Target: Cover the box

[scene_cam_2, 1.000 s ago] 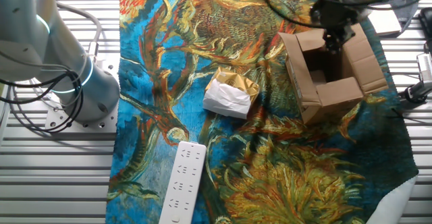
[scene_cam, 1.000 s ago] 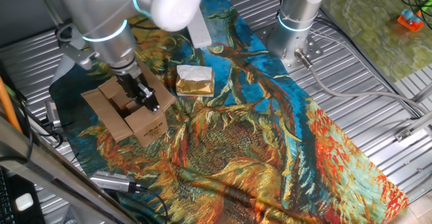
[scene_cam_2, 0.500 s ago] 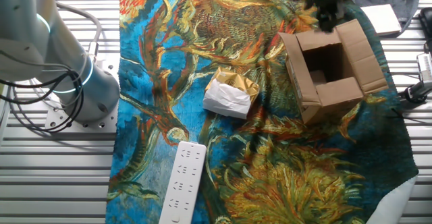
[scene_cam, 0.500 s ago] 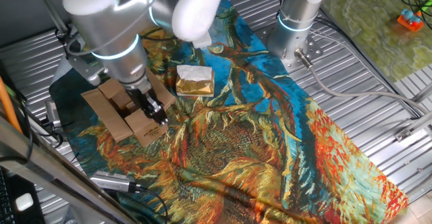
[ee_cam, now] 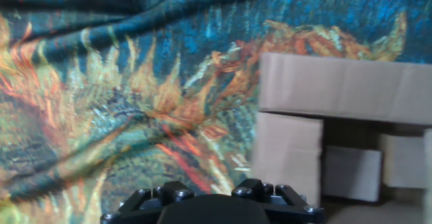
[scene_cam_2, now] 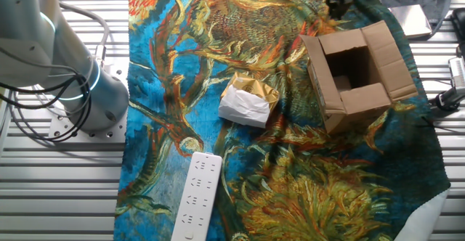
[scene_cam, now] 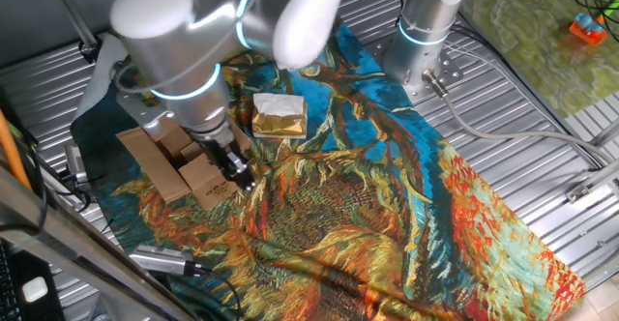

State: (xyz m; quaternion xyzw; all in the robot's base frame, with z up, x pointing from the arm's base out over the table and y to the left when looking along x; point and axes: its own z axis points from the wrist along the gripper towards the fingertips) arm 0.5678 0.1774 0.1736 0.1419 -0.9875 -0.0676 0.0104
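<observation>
One patterned cloth point(scene_cam_2: 218, 88) covers the table, with bare cloth stretching wide beyond the box point(scene_cam_2: 356, 74). The box stands open near the cloth's edge, flaps spread. The gripper point(scene_cam: 237, 171) hangs just beside its outer edge; its jaws cannot be made out.

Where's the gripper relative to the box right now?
In the other fixed view the gripper sits just beyond the box, off its far-left corner, above the sunflower cloth rather than the opening.
</observation>
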